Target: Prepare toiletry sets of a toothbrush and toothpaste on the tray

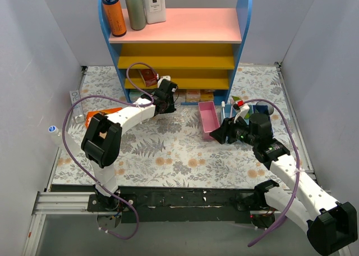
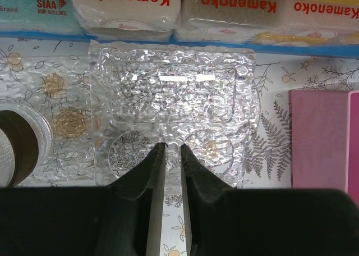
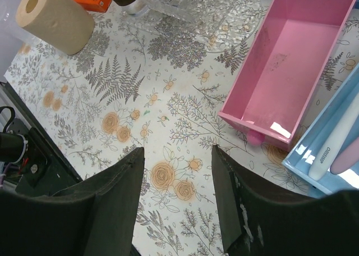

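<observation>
Left gripper [image 2: 171, 149] clamped on tray [image 2: 174, 82] near rim; right gripper [image 3: 176, 155] part open over tabletop [image 3: 140, 99], beside pink bin [image 3: 291, 59].

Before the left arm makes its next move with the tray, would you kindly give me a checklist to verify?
1. Left gripper at the near rim of the tray: ok, it straddles the rim.
2. Firm grip on the rim: cannot tell; jaws stand nearly shut.
3. Sets on tray: not ok, nothing lies in it.
4. Right gripper open, holding nothing: ok.
5. Toothbrushes ready in blue bin: cannot tell; a white and a pink handle show there.
</observation>
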`<state>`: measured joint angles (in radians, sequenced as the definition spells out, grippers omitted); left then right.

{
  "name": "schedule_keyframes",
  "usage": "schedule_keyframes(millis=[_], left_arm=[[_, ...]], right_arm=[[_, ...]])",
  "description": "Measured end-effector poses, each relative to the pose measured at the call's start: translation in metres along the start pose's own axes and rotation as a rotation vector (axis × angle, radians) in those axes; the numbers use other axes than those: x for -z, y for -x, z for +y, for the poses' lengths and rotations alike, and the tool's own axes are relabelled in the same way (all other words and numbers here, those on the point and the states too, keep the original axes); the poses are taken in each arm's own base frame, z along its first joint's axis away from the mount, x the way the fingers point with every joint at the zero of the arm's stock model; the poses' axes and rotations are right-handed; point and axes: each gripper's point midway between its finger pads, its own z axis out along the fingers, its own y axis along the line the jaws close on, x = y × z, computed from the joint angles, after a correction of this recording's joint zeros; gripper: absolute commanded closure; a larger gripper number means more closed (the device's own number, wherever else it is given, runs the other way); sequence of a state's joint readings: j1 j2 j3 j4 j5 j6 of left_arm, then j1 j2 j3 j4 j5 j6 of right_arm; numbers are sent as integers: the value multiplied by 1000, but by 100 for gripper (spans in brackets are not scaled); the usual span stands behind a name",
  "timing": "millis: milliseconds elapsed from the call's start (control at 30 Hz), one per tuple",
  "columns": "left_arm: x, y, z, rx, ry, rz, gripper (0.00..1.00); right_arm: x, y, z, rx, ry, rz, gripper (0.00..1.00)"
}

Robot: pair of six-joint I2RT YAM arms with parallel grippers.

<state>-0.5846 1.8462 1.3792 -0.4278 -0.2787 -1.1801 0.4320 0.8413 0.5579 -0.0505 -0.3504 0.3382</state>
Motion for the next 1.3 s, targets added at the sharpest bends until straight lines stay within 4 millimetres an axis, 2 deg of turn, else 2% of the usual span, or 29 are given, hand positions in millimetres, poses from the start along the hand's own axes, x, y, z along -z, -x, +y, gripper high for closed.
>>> schedule_keyframes(millis=[533, 767, 1300], left_arm=[[9, -7, 18, 43, 67, -14, 94], [11, -9, 25, 46, 89, -14, 94], [16, -10, 44, 66, 117, -11, 94]], right_arm=[[0, -1, 1, -5, 4, 3, 41], [-1, -8, -1, -15, 6, 19, 41], [-1, -3, 3, -23, 19, 1, 41]])
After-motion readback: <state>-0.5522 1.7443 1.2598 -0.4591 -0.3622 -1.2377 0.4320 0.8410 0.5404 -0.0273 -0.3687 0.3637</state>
